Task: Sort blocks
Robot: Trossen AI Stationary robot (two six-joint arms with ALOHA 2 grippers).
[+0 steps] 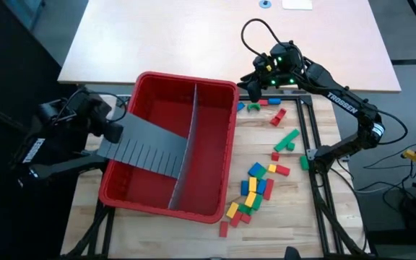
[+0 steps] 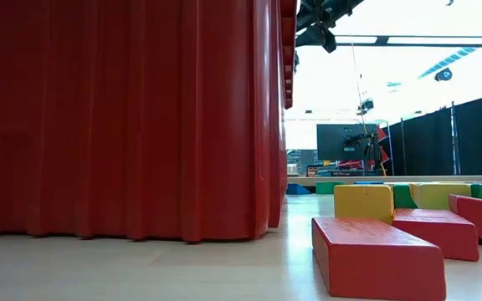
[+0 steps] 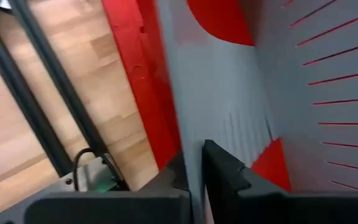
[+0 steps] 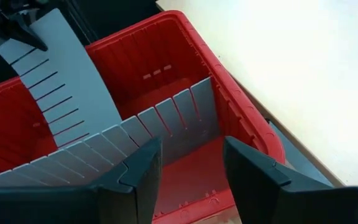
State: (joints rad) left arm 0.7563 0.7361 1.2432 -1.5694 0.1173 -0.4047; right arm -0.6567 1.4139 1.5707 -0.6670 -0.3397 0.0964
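Sorting has barely begun, judging by the layout: the red bin (image 1: 166, 193) holds no blocks that show from above, only its two grey slotted panels, one (image 1: 189, 149) standing lengthwise down the middle and the other (image 1: 146, 143) lying tilted across the left half. And there's the left gripper (image 1: 110, 128) at the bin's left wall, clamped narrow on the edge of that tilted panel; its wrist view shows the dark fingers (image 3: 219, 171) pinching the grey sheet right at the red rim. Over on the far right corner of the bin hovers the right gripper (image 1: 255, 81), fingers spread wide with nothing between them, the wrist view looking straight past them into the compartments. The blocks are all out on the wooden table to the right of the bin: a small group near the right gripper, blue, green and red (image 1: 278, 117), a green one (image 1: 288, 139) a little closer in, and the main heap (image 1: 253, 189) of blue, yellow, red and green by the bin's near right corner. From table height a red block (image 2: 375, 255) lies in the foreground with a yellow one (image 2: 363, 201) behind it, both beside the bin's outer wall. So, by my read, the divider is not seated yet and every block remains to be picked and dropped by colour.
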